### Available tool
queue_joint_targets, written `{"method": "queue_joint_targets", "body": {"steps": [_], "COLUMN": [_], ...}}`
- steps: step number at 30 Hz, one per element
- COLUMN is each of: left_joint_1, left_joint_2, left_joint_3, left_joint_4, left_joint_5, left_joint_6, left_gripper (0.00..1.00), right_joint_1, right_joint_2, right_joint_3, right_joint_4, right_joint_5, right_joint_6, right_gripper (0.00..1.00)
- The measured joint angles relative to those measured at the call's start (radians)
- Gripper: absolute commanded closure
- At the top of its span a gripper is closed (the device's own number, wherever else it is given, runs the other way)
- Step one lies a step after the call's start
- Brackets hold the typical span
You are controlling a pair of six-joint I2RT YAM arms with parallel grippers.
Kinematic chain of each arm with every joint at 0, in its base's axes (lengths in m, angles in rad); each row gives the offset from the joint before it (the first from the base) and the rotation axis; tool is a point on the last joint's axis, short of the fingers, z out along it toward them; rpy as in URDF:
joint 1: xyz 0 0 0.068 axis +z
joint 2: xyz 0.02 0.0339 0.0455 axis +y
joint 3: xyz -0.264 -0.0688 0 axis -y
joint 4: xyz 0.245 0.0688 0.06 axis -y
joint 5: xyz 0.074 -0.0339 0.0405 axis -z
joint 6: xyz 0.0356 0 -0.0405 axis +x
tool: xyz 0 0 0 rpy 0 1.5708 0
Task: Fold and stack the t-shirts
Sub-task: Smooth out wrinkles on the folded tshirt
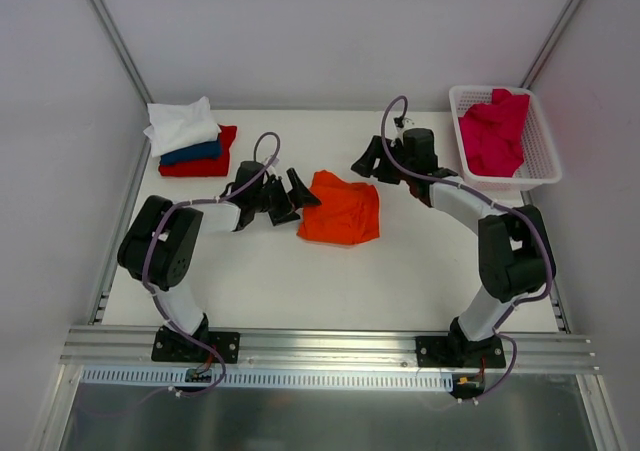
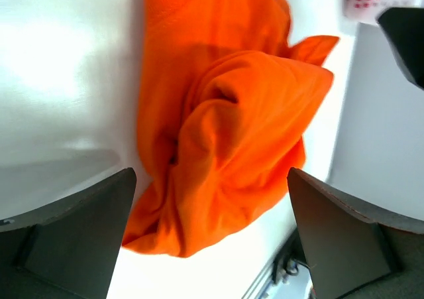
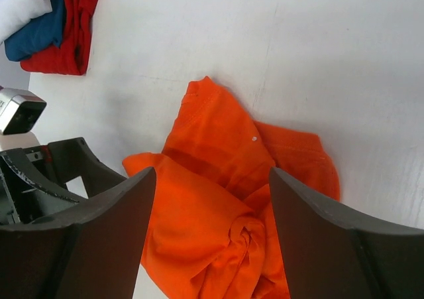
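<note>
Black plastic fingers of the left gripper point(image 2: 209, 179) stand spread wide, gripping nothing. The orange t-shirt point(image 2: 225, 133) lies just beyond them in the middle of the white table point(image 1: 400, 271), a rumpled, half-folded heap. The right gripper point(image 3: 212, 179) hovers at its far side, jaws likewise apart and empty. The cloth is soft and limp, with a twisted bulge and a corner poking out. I reckon a pinch on that bulge would catch one layer only and drag the fold open, or slide the lot across the smooth top. At far left sits the flat stack: white t-shirt point(image 1: 180, 123), dark blue t-shirt point(image 1: 192, 153), red t-shirt point(image 1: 215, 161). A crimson-pink t-shirt point(image 1: 495, 131) slumps in the lattice basket point(image 1: 505, 183).
</note>
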Motion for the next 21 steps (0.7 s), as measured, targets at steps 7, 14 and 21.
{"method": "queue_joint_targets", "body": {"steps": [7, 14, 21], "left_joint_1": [0.003, -0.018, -0.057], "left_joint_2": [-0.122, -0.207, -0.087], "left_joint_3": [0.001, 0.048, 0.183], "left_joint_4": [-0.146, -0.167, -0.072], "left_joint_5": [-0.082, -0.082, -0.002], "left_joint_6": [0.046, 0.060, 0.034], "left_gripper": [0.01, 0.01, 0.01], "right_joint_1": [-0.011, -0.079, -0.126], "right_joint_2": [-0.018, -0.018, -0.025], "right_joint_3": [-0.006, -0.006, -0.008], "right_joint_4": [-0.011, -0.018, -0.019], "right_joint_5": [0.003, 0.008, 0.013], "right_joint_6": [-0.014, -0.015, -0.008], "right_gripper": [0.28, 0.28, 0.29]}}
